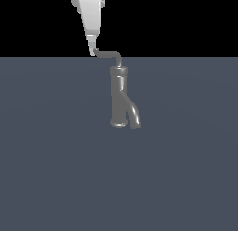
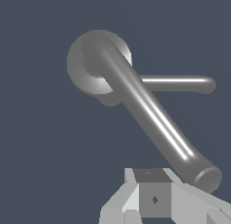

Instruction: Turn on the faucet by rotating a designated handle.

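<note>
- Nearest the wrist camera we see our gripper [image 2: 153,198], its pale fingers low in the picture; whether they are apart or together we cannot tell.
- Just past it, toward one o'clock, lies the handle [image 2: 153,114], a thin rod running up to the faucet [image 2: 92,67] at eleven o'clock.
- In the exterior view the faucet [image 1: 119,97] stands upright on the grey floor [image 1: 46,169], the gripper [image 1: 93,49] touching the handle's [image 1: 109,53] far tip.
- We should press sideways at that tip, following an arc around the body and keeping level.
</note>
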`<state>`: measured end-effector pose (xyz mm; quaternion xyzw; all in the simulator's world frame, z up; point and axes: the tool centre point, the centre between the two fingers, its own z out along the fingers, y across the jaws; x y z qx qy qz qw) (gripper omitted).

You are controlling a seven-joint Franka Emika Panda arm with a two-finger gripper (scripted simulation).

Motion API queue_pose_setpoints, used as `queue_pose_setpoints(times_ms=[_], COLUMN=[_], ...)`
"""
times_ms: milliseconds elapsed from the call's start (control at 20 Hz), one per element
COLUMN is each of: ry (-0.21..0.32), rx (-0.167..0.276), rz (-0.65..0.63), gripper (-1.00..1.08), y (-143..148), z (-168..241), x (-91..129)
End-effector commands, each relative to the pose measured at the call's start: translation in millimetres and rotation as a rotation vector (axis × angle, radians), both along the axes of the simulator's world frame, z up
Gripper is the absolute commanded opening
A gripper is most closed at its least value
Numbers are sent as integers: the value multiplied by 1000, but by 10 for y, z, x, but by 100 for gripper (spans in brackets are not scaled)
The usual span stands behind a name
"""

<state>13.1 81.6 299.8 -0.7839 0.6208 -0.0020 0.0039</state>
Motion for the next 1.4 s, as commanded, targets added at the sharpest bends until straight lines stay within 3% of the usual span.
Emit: queue_pose_setpoints(times_ms=[0,600,700,1350], ry=[5,8,3,7], rx=[-3,-3,-3,-4], rz=[-14,-17,0,-16], gripper=[-100,-100,-100,-100], y=[-166,-574,-441,-1297], z=[-1,2,0,1], x=[-74,-397,-354,-281])
